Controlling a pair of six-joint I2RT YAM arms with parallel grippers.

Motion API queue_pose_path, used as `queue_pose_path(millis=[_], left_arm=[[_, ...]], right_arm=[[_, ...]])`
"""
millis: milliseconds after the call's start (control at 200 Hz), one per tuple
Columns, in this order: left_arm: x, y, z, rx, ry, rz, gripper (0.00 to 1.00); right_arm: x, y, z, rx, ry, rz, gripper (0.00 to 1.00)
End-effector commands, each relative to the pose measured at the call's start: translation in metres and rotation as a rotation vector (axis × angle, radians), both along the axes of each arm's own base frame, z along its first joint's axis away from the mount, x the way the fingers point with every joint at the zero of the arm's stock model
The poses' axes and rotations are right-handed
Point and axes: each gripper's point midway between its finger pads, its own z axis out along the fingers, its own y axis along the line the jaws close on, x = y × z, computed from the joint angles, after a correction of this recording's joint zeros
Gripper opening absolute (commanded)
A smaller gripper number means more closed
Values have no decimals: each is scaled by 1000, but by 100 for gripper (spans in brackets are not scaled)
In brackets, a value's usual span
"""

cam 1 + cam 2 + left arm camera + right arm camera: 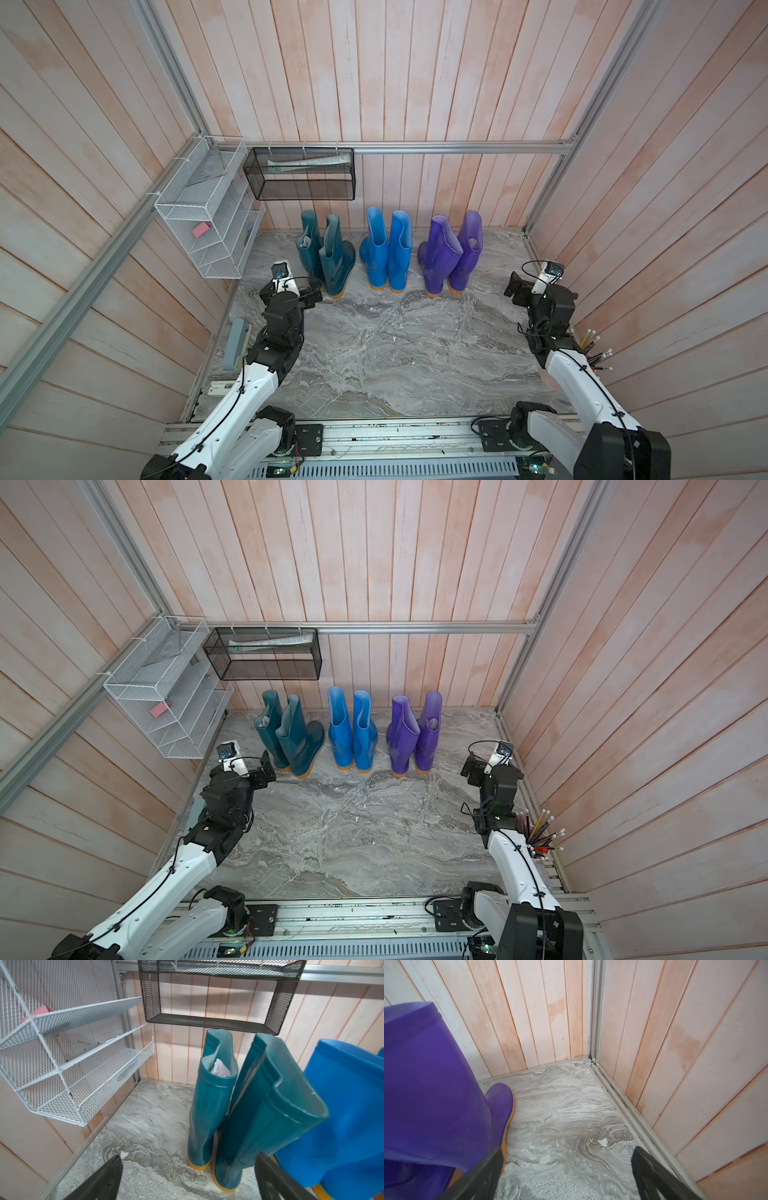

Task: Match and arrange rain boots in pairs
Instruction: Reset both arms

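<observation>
Upright teal rain boots (331,266) are found just ahead of the released, empty left pincer (189,1158); the purple pair (442,257) is set beside the equally released right pincer (568,1152).

White arms (245,390) — black joints (284,320)

Grey marbled bench (395,353), boxed in on three sides by pale pinkish plank walls (415,75). Along the back wall, an aluminium rail (457,146), with a black mesh basket (299,189) hung from it by white ties near the left corner. Inside its upper tier, a folded paper (307,163) lying flat. On the left wall, just beside the basket, a white wire rack (187,199) with slanted shelves; on one shelf, a pink block (201,229). By the right wall, near the front, a bunch of pencils (540,829) standing upright. At the bench's left edge, a flat grey-blue piece (236,345).
</observation>
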Motion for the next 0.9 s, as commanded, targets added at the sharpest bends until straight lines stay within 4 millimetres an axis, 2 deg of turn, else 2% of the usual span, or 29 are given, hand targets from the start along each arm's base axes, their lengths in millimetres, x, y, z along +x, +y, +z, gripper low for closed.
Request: queue_pose_path(millis=[0,115,275,395,470,805,895], left_arm=[[3,9,-9,-19,-38,0,100],[4,20,-31,-28,-45,14,100],[3,35,-50,0,-99,42,100],[1,39,-60,36,-135,37,100],[0,40,-61,51,-160,37,100],[9,31,-76,80,-169,-18,100],[12,29,-80,86,-160,-33,100]], right_arm=[[3,-2,8,-33,-91,-2,98],[4,-2,-4,-30,-90,-2,98],[5,-2,-21,-29,-84,8,98],[3,2,-30,-22,-115,26,98],[0,1,-32,-17,-143,27,98],[8,6,-63,9,-108,61,98],[13,6,-62,13,-118,67,98]])
